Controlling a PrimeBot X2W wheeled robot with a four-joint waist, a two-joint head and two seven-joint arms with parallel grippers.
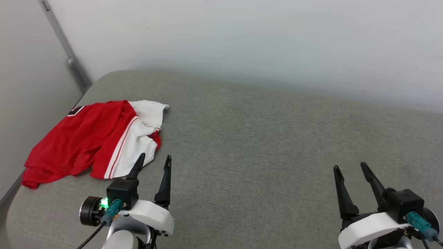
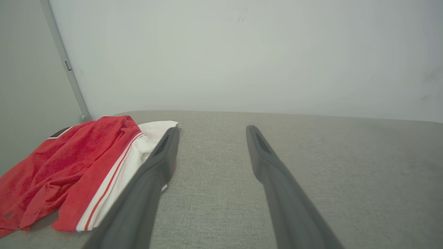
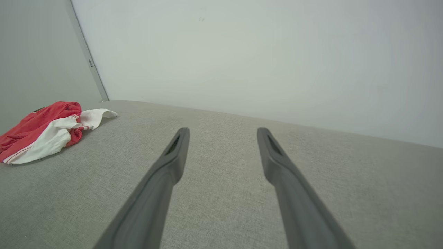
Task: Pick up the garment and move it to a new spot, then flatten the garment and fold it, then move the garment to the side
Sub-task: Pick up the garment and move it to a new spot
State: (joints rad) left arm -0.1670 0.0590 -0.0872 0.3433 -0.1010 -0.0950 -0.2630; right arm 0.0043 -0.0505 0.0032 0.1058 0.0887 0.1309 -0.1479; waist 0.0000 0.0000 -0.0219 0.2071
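**Head view: crumpled garment at the left edge, a poor first grasp is the main risk**

Head view shows the garment (image 1: 93, 138) bunched up on the grey surface (image 1: 263, 138), close to its far left corner and along its left edge. Red cloth is folded over itself and a white panel is turned toward the middle. Whether the red hem hangs over the left edge cannot be told.

The left fingers (image 1: 165, 180) are spread apart and empty. One tip is seen against the white panel, though contact cannot be confirmed. The right fingers (image 1: 342, 190) are also spread apart and empty, well apart from the cloth, near the right edge.

Several failures can be expected:

- **Partial grasp:** because the layers overlap, only the top layer may be pinched. The rest would then be dragged or left behind.
- **Sliding off:** if the cloth is pushed rather than lifted, it could go over the left edge, since it lies so close to that edge.
- **Skewed fold:** hidden folds could be carried to the new spot, so the later flattening would be hampered.
- **Snagging:** if the tips are driven down too steeply, they could catch on the woven surface.
- **Crowding:** the reach on that side may be hindered by the wall (image 1: 20, 86) beside the left edge.
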